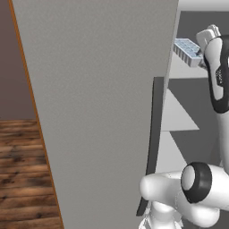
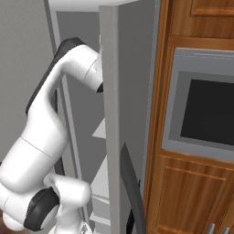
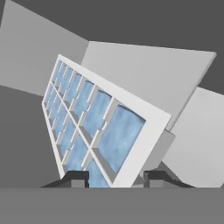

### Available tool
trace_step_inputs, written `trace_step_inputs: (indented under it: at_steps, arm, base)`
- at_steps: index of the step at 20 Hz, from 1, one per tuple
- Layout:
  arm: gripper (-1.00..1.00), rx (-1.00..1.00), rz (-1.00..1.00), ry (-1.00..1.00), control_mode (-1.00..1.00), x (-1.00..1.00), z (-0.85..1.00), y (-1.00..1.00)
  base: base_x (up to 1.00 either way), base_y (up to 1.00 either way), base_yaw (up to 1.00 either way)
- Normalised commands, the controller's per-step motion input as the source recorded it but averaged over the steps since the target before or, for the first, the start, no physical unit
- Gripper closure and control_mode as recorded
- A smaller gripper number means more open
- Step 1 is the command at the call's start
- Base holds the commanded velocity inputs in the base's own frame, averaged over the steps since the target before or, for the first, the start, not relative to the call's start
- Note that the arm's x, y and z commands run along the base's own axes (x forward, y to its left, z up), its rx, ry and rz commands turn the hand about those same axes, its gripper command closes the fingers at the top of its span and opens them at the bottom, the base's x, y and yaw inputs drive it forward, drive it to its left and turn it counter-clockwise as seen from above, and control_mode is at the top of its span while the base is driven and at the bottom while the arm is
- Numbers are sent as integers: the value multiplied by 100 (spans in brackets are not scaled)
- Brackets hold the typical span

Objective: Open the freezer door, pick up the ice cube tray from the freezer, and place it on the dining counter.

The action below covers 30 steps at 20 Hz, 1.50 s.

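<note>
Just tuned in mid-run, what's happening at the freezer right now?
The tall matte-grey freezer door stands swung open, and the white arm reaches into the dark grey freezer with its white shelves. The two-finger gripper has its dark fingertips on either side of the near end of the pale blue ice cube tray. It looks gripped and level at the shelf, though actual contact is hard to confirm. Nothing has reached the dining counter yet.

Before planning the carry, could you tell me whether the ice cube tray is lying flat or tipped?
Flat: the ice cube tray lies level at the white shelf, one end between the tool's fingers.
</note>
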Motion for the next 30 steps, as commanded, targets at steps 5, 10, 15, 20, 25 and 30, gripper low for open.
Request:
trace_step_inputs:
  at_steps: [5, 10, 15, 20, 25, 30]
  arm:
    - [100, 0, 0, 0, -100, -78, 28, 30]
    - [100, 0, 0, 0, -100, -79, 8, 27]
    - [100, 0, 0, 0, -100, -85, 0, 16]
    - [100, 0, 0, 1, -100, -81, 0, 22]
    - [100, 0, 0, 1, -100, -78, 0, 25]
    - [100, 0, 0, 3, -100, -70, 0, 29]
  base:
    - [0, 0, 0]
    - [0, 0, 0]
    - [0, 0, 0]
    - [0, 0, 0]
    - [0, 0, 0]
    - [0, 0, 0]
